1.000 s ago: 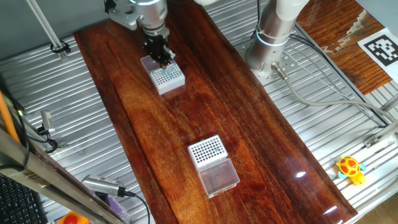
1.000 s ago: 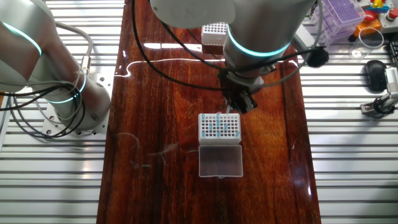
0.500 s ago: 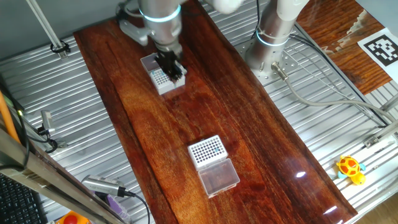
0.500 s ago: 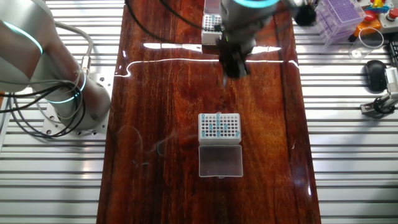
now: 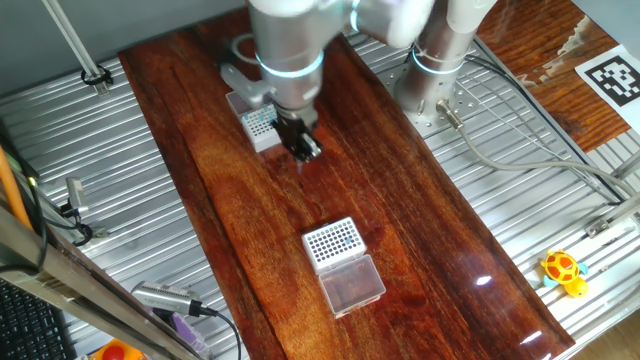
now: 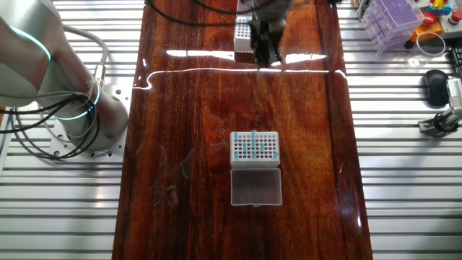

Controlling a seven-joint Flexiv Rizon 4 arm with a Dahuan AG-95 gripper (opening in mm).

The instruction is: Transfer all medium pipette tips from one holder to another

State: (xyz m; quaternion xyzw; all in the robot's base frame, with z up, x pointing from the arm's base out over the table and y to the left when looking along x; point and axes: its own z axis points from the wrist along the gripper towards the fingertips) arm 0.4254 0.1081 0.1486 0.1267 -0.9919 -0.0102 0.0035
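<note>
The wooden board (image 5: 400,200) lies along the middle of the metal table, and I place everything relative to it. Two racks stand on the board. The rack with the medium pipette tips (image 6: 254,147) is near the middle of the board in the other fixed view; its grid shows many teal-blue dots, and its clear lid (image 6: 255,187) lies open flat on the board, touching the rack's side. In one fixed view this same rack (image 5: 258,124) is near the far end of the board, partly hidden behind the arm. The second rack (image 5: 332,241) stands further down the board, with a teal-blue dot visible among the dark holes in its white grid, and its clear lid (image 5: 352,284) is open beside it. In the other fixed view this second rack (image 6: 243,36) is at the top end of the board, partly covered by the gripper.

The gripper (image 5: 304,150) hangs over the board between the two racks, pointing down, above bare wood and apart from both racks. The fingers appear pressed close together, and a thin thing seems to stick out below them, perhaps one tip, but it is too small and blurred to be sure. In the other fixed view the gripper (image 6: 264,54) is also blurred.

The arm's base (image 5: 437,60) stands on the metal table beside the board's far end.
</note>
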